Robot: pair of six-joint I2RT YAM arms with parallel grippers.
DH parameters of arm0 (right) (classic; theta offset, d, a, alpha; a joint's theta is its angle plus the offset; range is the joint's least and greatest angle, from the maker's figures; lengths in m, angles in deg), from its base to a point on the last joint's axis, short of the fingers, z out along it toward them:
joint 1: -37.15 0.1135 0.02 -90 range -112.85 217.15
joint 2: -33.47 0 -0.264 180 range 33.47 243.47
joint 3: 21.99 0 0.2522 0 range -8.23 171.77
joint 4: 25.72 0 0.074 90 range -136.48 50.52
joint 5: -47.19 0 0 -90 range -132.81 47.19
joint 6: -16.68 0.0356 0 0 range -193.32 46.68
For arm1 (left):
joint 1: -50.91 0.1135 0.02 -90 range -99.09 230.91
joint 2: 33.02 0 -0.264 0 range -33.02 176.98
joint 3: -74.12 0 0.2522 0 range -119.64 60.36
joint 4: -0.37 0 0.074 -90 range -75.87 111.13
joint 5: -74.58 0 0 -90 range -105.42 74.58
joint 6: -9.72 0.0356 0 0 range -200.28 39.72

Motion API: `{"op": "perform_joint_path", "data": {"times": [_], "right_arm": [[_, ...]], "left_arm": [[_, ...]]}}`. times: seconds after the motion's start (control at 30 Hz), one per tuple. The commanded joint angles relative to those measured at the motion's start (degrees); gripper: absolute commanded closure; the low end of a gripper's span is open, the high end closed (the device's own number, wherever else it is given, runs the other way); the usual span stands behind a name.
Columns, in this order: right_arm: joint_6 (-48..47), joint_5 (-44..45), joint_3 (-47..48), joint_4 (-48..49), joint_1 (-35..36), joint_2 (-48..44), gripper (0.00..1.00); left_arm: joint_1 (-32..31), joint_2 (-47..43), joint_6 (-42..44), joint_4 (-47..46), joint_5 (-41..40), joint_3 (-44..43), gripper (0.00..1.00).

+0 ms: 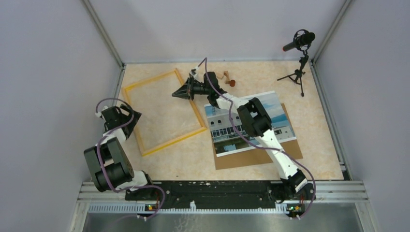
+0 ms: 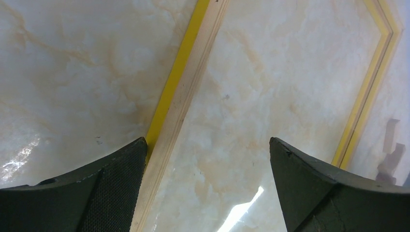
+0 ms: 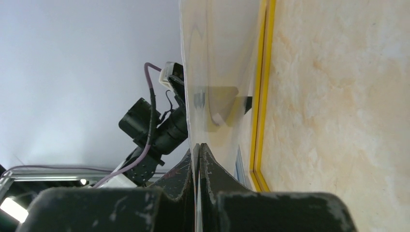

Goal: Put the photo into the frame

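Clamped shut, at the right gripper (image 3: 198, 151), on the very edge of a clear sheet (image 3: 217, 58) raised beside a rail of the frame (image 3: 263, 72); could slip from so shallow a bite and drop or crack. Spread wide and holding nothing at the left gripper (image 2: 207, 145), hanging over another rail, so may let the frame skid if nudged. Leaves the photo (image 1: 225, 137) flat on a brown board (image 1: 261, 157), just to the right, partly under the right arm.

One frame (image 1: 174, 141), one photo (image 1: 227, 140), one board (image 1: 251, 157), perhaps one clear sheet (image 3: 217, 58)
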Motion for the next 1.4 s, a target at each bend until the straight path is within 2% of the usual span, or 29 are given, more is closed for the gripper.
{"op": "perform_joint_path", "data": {"times": [0.0, 0.33, 0.5, 0.9, 1.1, 1.37], "right_arm": [[-2.5, -1.8, 0.9, -0.5, -0.4, 1.6, 1.00], [-11.8, -2.2, 2.6, -5.2, -0.8, 1.7, 1.00], [-13.2, -2.8, 0.3, 0.7, -1.2, 0.3, 1.00], [-17.4, -3.7, -2.8, 3.4, -1.6, -1.9, 1.00], [-22.6, -1.7, 0.0, -3.8, -1.7, -1.3, 1.00], [-24.6, -1.2, 6.6, -10.4, -1.7, 2.0, 1.00]], "left_arm": [[-0.2, -1.8, 1.6, 0.5, 1.5, -0.9, 0.02], [0.0, -1.4, 1.6, 1.1, 1.5, -1.5, 0.02], [0.6, -1.2, 1.2, 0.2, 2.9, -1.7, 0.02], [3.3, -1.3, -1.3, -2.1, 8.2, -1.1, 0.01], [3.5, -1.6, -1.4, -2.2, 8.7, -0.9, 0.01], [3.7, -1.3, -1.4, -2.3, 9.2, -1.1, 0.01]]}}
